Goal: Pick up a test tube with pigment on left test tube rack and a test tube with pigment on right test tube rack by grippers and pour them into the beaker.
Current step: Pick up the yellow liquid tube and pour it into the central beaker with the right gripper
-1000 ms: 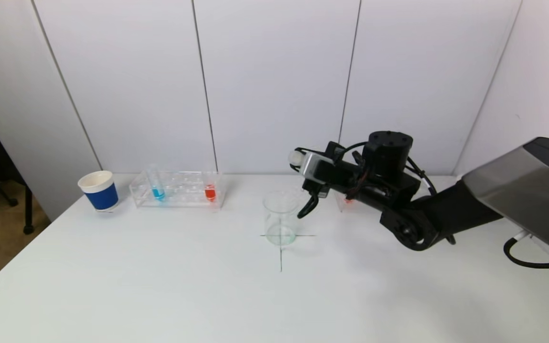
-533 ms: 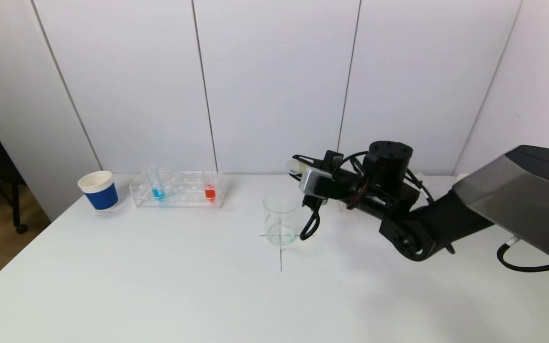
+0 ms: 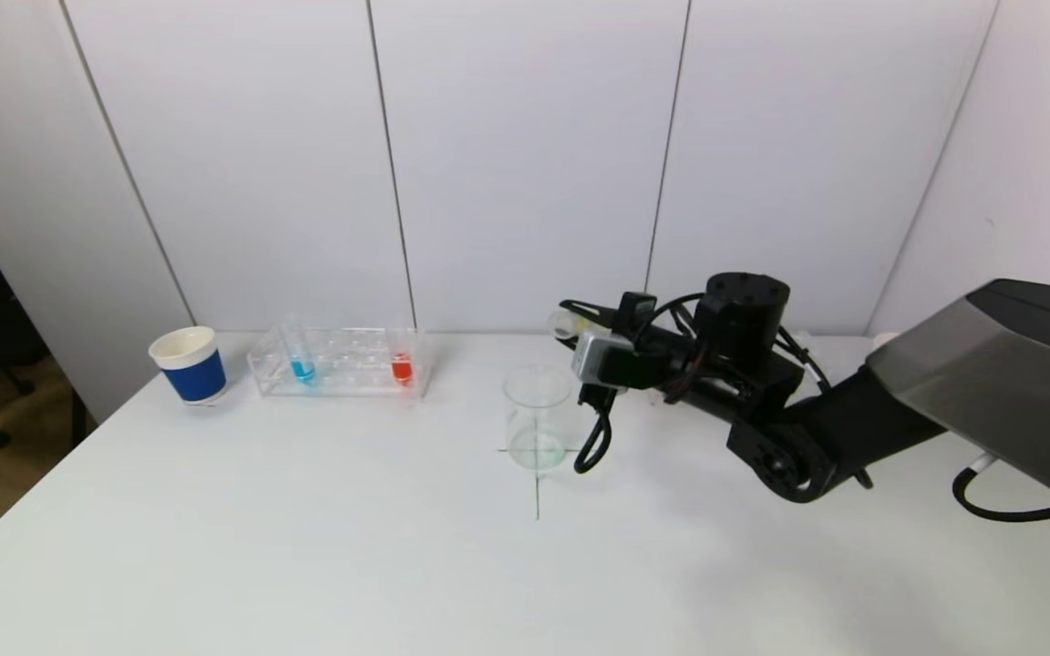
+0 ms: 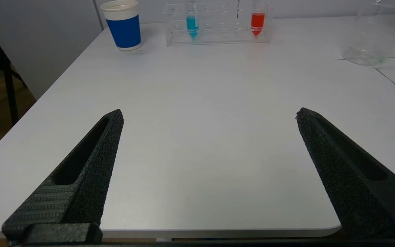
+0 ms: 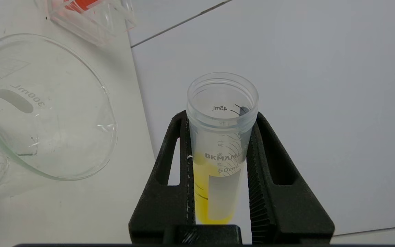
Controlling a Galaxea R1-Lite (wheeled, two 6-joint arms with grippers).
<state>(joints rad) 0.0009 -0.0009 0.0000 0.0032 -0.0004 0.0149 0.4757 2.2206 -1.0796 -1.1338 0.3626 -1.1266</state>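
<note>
My right gripper [image 3: 585,313] is shut on a clear test tube [image 3: 566,322] holding yellow pigment. The tube lies nearly level, its open mouth just above and behind the rim of the glass beaker [image 3: 538,416]. In the right wrist view the yellow liquid sits in the lower part of the tube [image 5: 218,164] between the fingers [image 5: 170,164], beside the beaker [image 5: 43,109]. The left rack [image 3: 343,364] holds a blue tube [image 3: 299,353] and a red tube [image 3: 402,364]. My left gripper [image 4: 209,113] is open and empty over the table's near edge. The right rack is hidden behind my right arm.
A blue paper cup [image 3: 190,364] stands left of the left rack. A black cross is marked on the white table [image 3: 306,547] under the beaker. A cable loop [image 3: 593,446] hangs from my right wrist beside the beaker. A wall stands close behind.
My right wrist has rolled and dropped a little beside the beaker, laying the tube flatter. The cable loop now hangs lower. The left rack and the cup have not moved.
</note>
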